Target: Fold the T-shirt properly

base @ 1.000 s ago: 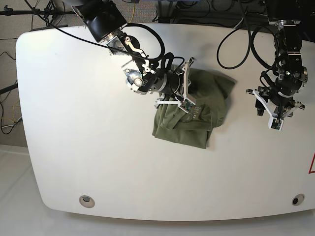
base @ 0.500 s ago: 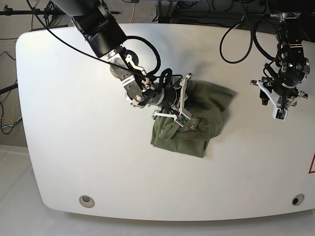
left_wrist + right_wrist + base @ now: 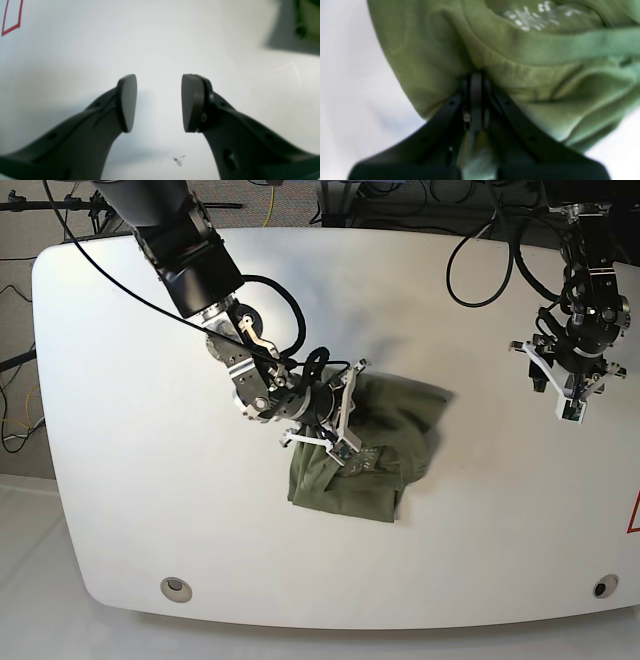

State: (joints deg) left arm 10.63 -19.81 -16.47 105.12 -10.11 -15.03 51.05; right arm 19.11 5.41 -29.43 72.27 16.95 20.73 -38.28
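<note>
The T-shirt [image 3: 368, 448] lies bunched mid-table [image 3: 130, 510], broad bare white toward the near edge (both sides too). The right gripper [image 3: 476, 100] is clamped on its fabric; the left gripper [image 3: 566, 392], jaws apart, hangs over bare surface, far right.

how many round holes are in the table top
2: one hole near the front edge at the base view's left, another hole at the front right corner. The T-shirt may hide more.

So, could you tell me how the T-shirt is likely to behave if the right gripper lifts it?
Probably floppy: the T-shirt lies bunched in soft folds. It likely drapes and unfolds below the right gripper, pinched at one spot.
</note>
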